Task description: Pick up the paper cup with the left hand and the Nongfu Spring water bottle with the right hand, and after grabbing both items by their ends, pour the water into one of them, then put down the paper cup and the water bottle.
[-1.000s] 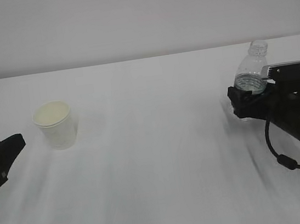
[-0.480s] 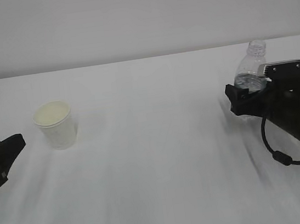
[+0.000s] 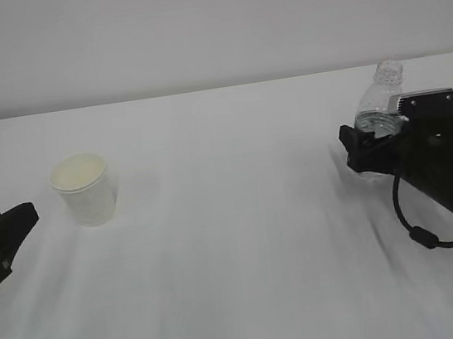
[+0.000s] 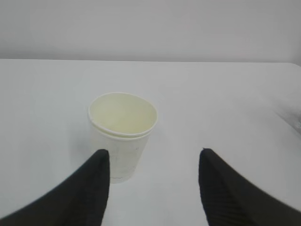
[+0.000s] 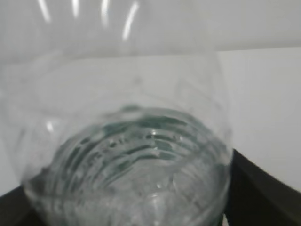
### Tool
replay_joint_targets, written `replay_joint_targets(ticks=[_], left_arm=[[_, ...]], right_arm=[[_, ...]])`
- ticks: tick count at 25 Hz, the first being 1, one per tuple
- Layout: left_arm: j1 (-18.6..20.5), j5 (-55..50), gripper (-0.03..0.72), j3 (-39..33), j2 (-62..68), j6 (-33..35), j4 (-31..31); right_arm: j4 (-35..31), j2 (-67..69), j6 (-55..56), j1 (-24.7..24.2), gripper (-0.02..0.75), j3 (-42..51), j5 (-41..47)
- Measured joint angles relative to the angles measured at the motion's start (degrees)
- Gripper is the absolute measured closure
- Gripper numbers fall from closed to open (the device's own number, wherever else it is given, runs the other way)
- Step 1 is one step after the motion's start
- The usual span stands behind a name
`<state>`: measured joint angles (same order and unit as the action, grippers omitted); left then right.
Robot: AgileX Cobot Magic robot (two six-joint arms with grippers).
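Changes first: your right hand (image 3: 363,150) has slid a bit further left and up the table than a second ago, and the Nongfu Spring water bottle (image 3: 379,109) still stands as it did before. Your left hand (image 3: 16,224) has not moved, and the paper cup (image 3: 84,188) sits just where it was.

Now count with me, from near to far. You have two hands, one cup and one bottle, all on one white table (image 3: 236,243).

Closest to you on the left is your left hand, low at the edge of the view. Its jaws are open and hold nothing. From the left wrist view you see its two black fingers (image 4: 94,188) spread apart, and the paper cup (image 4: 122,134) stands upright just past them, a bit to the left of the gap, not touched. You can see its pale inside.

On the right, your right hand reaches in from the side. The bottle sits between its jaws, which stand wide around the lower part. You cannot tell from the views if they press on it yet. In the right wrist view the clear ribbed bottle (image 5: 127,150) fills nearly all you see.

The bottle's neck is the farthest thing.
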<state>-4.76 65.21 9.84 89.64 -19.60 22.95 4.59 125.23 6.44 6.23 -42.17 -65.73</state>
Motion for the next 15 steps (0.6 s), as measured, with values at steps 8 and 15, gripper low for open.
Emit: replay_joint_targets(ticks=[8, 15], left_arm=[[0.0, 0.0, 0.259, 0.0, 0.0, 0.0, 0.0], [0.0, 0.0, 0.263, 0.0, 0.0, 0.0, 0.0]], right_arm=[[1.2, 1.8, 0.0, 0.0, 0.108, -0.1, 0.1], [1.2, 1.8, 0.0, 0.0, 0.13, -0.1, 0.1]])
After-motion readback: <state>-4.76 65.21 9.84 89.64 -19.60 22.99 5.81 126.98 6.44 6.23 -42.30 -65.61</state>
